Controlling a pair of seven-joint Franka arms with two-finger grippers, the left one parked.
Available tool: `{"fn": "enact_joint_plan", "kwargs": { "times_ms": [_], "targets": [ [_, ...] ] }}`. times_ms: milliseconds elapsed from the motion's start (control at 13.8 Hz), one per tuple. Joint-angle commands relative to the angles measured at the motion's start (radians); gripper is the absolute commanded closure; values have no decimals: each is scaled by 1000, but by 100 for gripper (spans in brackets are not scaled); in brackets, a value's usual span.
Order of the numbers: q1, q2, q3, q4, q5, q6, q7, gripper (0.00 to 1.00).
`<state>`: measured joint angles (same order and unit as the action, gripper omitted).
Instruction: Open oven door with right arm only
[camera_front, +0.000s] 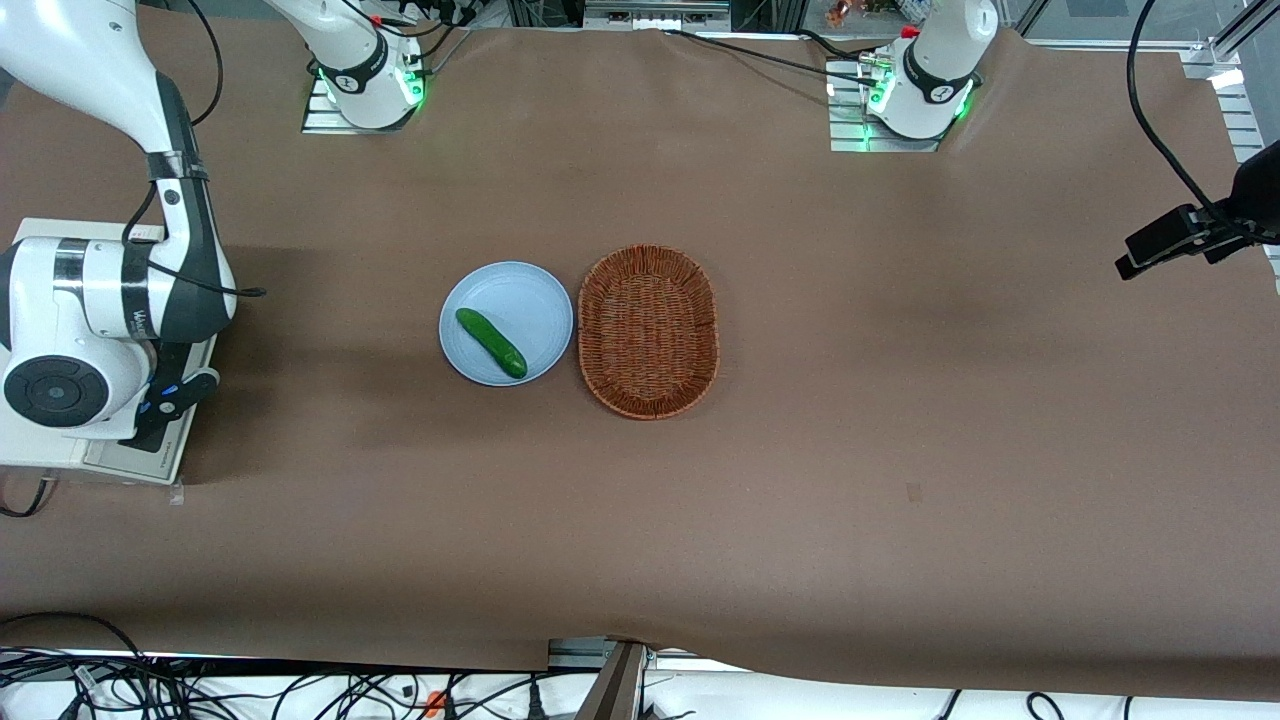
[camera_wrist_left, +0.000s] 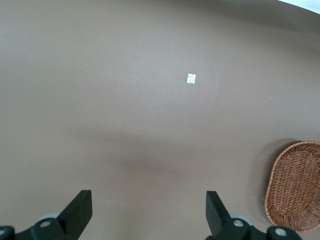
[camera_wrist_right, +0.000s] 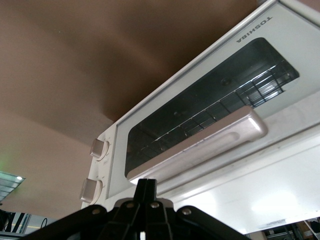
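Right arm (camera_front: 110, 300) folded low over the toaster oven (camera_wrist_right: 210, 125)

Its end effector (camera_wrist_right: 146, 192) sits just before the closed oven door (camera_wrist_right: 200, 120), near the silver handle (camera_wrist_right: 200, 147), fingers pressed together, gripping nothing, at the working arm's end of the bench (camera_front: 900, 400).

Hand (camera_wrist_right: 145, 200) close before oven door (camera_wrist_right: 200, 115)

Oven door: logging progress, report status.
Black gripper with blue accents over the off-white toaster oven, close to the silver bar handle. Silver-framed glass door looks shut. Nothing between gripper and handle.
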<state>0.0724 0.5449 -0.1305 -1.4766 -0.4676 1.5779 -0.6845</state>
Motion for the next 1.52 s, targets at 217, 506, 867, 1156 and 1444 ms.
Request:
{"fn": "enact_joint_plan", "kwargs": {
  "times_ms": [217,506,867,1156,1444],
  "targets": [
    [-36,9,5,-13,-29,42,-63,100],
    [-42,12,5,-25,-28,42,-63,100],
    [-42,18,5,-27,-8,60,-46,100],
    [-39,26,6,-19,55,73,-41,100],
    [-33,43,8,-17,86,102,-10,100]
  ]
}}
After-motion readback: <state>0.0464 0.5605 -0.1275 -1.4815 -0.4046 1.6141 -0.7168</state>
